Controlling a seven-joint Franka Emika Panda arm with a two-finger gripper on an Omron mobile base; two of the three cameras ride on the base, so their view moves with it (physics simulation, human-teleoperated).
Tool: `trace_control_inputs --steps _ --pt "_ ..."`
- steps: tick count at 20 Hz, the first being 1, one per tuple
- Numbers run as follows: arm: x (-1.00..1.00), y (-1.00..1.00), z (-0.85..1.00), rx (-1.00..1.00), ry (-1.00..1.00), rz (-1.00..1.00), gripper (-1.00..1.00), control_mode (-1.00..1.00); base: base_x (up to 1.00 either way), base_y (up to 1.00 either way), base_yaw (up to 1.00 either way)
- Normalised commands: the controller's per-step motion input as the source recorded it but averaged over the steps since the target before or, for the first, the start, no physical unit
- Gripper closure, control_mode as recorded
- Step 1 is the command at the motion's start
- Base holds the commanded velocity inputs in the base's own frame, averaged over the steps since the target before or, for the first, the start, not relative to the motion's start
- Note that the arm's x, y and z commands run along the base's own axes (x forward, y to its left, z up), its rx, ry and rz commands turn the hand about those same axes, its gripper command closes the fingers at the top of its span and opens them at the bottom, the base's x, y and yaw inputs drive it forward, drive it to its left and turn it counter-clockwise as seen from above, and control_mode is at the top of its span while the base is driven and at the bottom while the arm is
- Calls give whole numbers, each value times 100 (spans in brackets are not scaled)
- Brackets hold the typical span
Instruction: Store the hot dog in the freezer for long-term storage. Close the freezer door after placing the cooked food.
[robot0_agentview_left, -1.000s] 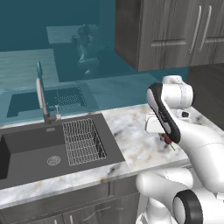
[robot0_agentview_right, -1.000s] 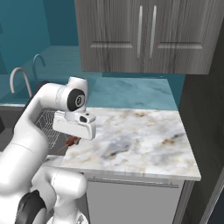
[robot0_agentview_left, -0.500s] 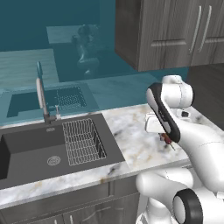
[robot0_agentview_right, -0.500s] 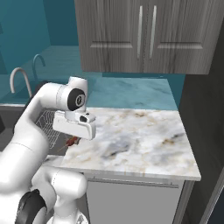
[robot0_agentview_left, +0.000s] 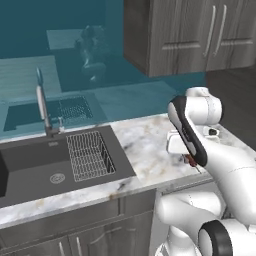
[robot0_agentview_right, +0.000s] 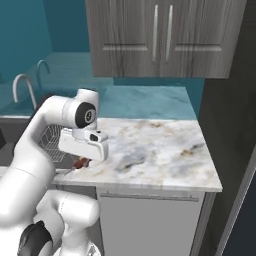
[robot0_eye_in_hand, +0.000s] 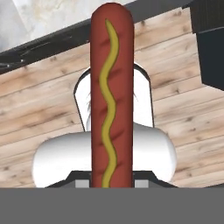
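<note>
the slender reddish-brown hot dog (robot0_eye_in_hand: 111, 94) with a wavy yellow mustard line fills the centre of the hand view, its lower end at the bottom of that view, so the pincer is judged to be clamped on it. its long axis runs across the pincer's line of sight, the free end pointing away from the hand. in the right base view a small reddish piece (robot0_agentview_right: 81, 162) shows just under the white hand, at the pincer (robot0_agentview_right: 82, 161), over the front edge of the marbled white tabletop (robot0_agentview_right: 155, 147). in the left base view the same red tip (robot0_agentview_left: 190, 160) shows beside the forearm.

compared with one second ago, arm, hand and hot dog hold the same pose in both base views; the transport has begun. the rest of the carry, the placing and the door closing all remain.

further back: the dark sink basin (robot0_agentview_left: 35, 162) with its wire rack (robot0_agentview_left: 90, 154), the curved grey faucet (robot0_agentview_left: 44, 107), then the dark wood-grain wall cabinets (robot0_agentview_right: 165, 37).
</note>
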Motion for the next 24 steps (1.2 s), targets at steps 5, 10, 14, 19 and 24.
trace_control_inputs --steps 5,10,14,19,24 --pt "0 0 0 0 0 0 100 100 -80 -11 -36" --pt "0 0 0 0 0 0 100 100 -65 -1 -42" --pt "0 0 0 0 0 0 100 100 -55 0 -51" --pt "0 0 0 0 0 0 100 100 -56 -1 -57" --pt "0 0 0 0 0 0 100 100 -64 -6 -58"
